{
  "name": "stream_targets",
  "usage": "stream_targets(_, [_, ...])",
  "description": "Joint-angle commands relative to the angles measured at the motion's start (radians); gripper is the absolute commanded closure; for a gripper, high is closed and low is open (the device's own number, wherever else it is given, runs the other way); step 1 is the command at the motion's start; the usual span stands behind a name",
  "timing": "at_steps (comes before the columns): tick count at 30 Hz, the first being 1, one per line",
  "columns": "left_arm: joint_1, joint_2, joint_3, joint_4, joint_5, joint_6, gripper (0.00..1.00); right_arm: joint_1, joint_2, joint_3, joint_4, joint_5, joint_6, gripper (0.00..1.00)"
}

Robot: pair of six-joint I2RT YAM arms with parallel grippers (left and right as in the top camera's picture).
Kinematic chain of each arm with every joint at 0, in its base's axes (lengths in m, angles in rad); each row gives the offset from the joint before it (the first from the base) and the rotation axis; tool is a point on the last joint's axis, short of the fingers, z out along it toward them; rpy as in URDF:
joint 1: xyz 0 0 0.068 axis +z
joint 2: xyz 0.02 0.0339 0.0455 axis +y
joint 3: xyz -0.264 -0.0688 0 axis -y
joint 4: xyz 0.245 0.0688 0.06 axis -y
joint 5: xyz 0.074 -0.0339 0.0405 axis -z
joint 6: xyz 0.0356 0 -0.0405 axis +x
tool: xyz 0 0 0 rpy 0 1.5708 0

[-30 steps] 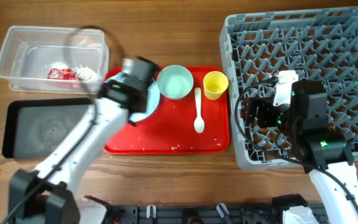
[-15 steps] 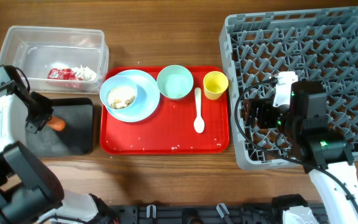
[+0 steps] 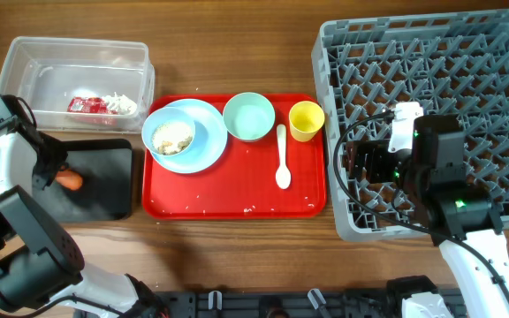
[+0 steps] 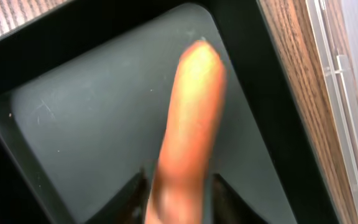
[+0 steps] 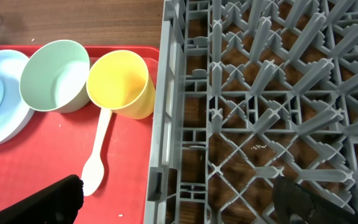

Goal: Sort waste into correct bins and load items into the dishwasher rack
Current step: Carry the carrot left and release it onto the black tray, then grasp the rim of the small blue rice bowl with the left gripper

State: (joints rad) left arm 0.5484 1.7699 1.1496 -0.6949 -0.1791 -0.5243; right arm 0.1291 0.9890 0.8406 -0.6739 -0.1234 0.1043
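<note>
My left gripper (image 3: 54, 173) is opening around the orange carrot (image 3: 71, 180) and lets it go on the shallow black tray (image 3: 104, 190). In the left wrist view the carrot (image 4: 188, 112) sticks out from between the fingers (image 4: 179, 190) on the tray floor (image 4: 86, 124). The clear tub (image 3: 78, 46) holds a red wrapper (image 3: 82, 104) and a white tissue (image 3: 122, 104). My right gripper (image 3: 357, 164) is open and empty over the left edge of the grey rack (image 3: 449, 79); its fingers (image 5: 179, 202) stand wide apart.
A red serving tray (image 3: 237, 199) holds a light blue plate (image 3: 203, 132) with a light blue bowl of rice scraps (image 3: 171, 137), a mint-green bowl (image 3: 248, 117), a yellow cup (image 3: 306, 120) and a white spoon (image 3: 281, 159). Crumbs lie on the red tray.
My left arm has swung from the plate on the red tray to the black tray with the carrot, then shifted a little further left. The right arm has not moved.
</note>
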Motion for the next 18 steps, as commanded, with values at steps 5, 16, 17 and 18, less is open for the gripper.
stream_targets(5, [0.006, 0.000, 0.014, -0.013, -0.020, -0.003, 0.59, 0.002, 0.002, 0.018, -0.002, -0.005, 0.003, 0.00])
stream_targets(16, [-0.682, -0.227, 0.018, 0.101, 0.271, 0.312, 0.46, 0.002, 0.002, 0.018, 0.001, -0.005, 0.003, 0.00])
stream_targets(17, [-0.763, -0.210, 0.018, 0.119, 0.248, 0.311, 0.39, 0.002, 0.002, 0.018, 0.001, -0.005, 0.003, 0.00])
stream_targets(18, [-0.823, -0.192, 0.018, 0.127, 0.220, 0.310, 0.40, 0.002, 0.002, 0.018, 0.001, -0.005, 0.003, 0.00])
